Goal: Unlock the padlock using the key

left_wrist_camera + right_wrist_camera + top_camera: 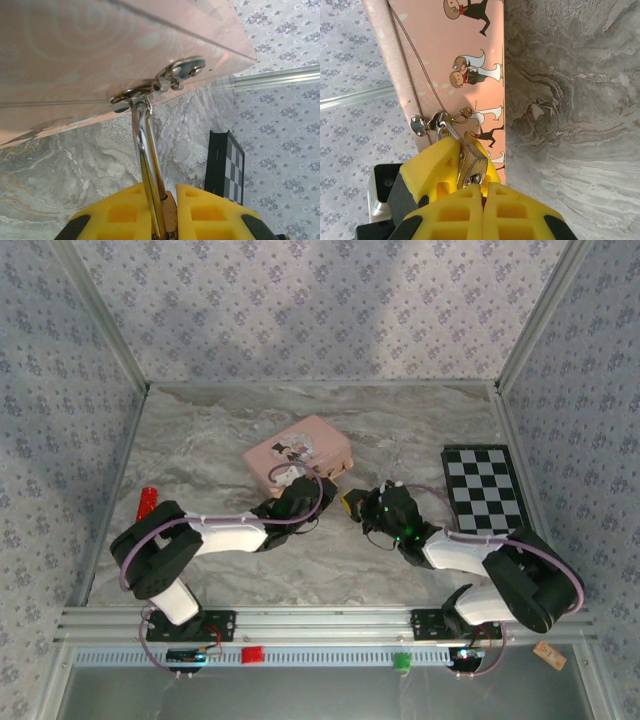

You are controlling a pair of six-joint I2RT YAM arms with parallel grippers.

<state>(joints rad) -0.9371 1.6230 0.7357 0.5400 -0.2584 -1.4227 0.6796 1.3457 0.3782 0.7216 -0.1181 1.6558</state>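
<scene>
Pink tin [300, 445] sat in the middle of the bench [200, 440], printed lid up. The padlock [470, 161] hung by its thin shackle from the hasp [175, 70] on the tin's near side, between the two arms. The left jaws were clenched on the padlock, yellow pads [125, 210] on either side of its brass body. The right jaws were clenched tight, tips just beside the padlock's bottom end; could not tell whether a key sat between them. Checkerboard [485, 488] lay well apart on the right, and a red object [148, 502] at the left edge.
</scene>
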